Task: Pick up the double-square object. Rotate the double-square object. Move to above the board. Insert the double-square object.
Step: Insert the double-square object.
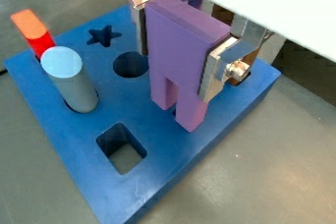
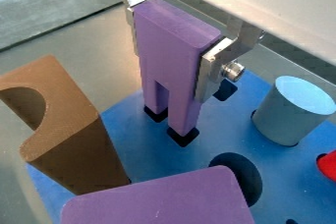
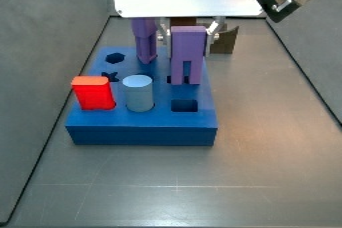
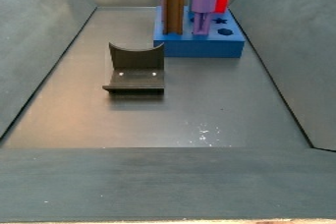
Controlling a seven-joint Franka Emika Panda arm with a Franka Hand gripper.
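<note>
The double-square object (image 1: 178,56) is a purple block standing upright with its two legs down. My gripper (image 1: 182,46) is shut on its upper part, one silver finger on each side. It shows the same way in the other wrist view (image 2: 174,56), where the leg ends hover just over dark holes in the board (image 2: 144,154). The board (image 1: 223,130) is a thick blue slab. In a side view the gripper (image 3: 189,27) holds the block (image 3: 190,57) over the board's (image 3: 140,127) right half.
On the board stand a red block (image 1: 31,31), a light blue cylinder (image 1: 69,79), a taller purple prism (image 3: 144,40) and a brown block (image 2: 59,130). Star (image 1: 101,36), round (image 1: 130,66) and square (image 1: 124,147) holes are open. The fixture (image 4: 134,71) stands on the floor.
</note>
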